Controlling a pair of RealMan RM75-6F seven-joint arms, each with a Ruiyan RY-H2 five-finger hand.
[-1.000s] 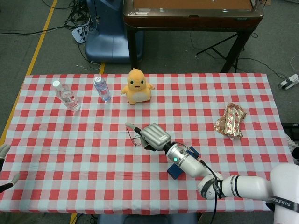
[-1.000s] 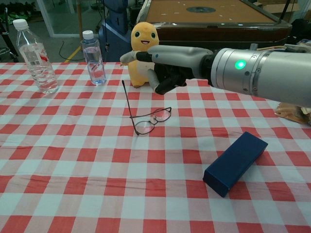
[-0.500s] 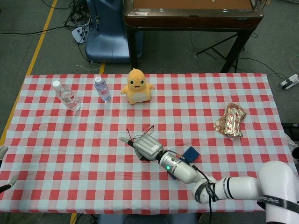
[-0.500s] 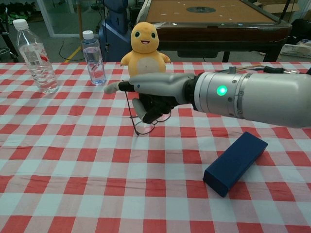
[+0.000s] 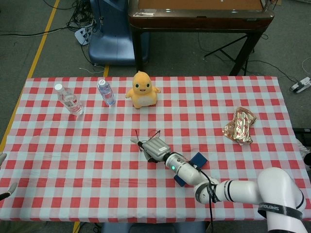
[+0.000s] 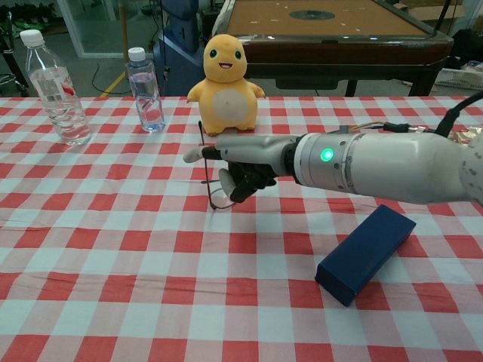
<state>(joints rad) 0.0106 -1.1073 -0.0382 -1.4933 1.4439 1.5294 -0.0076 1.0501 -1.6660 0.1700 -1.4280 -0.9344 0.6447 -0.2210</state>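
The bench (image 5: 58, 141) is covered with a checked cloth. The glasses (image 6: 219, 197) lie flat mid-bench; the right hand (image 6: 241, 162) is lowered over them, fingers curled, grip unclear.

Over the last second the right hand (image 6: 241, 162) has come down from in front of the yellow plush toy (image 6: 225, 74) to the thin wire-framed glasses (image 6: 219, 197) lying on the red-and-white checked tabletop (image 6: 113, 249). Its curled fingers (image 6: 240, 181) now sit over the lenses, hiding most of the frame, which earlier lay in plain view. In the head view the hand (image 5: 153, 148) has stayed over about the same spot. The left hand (image 5: 3, 187) has slipped further out of frame.
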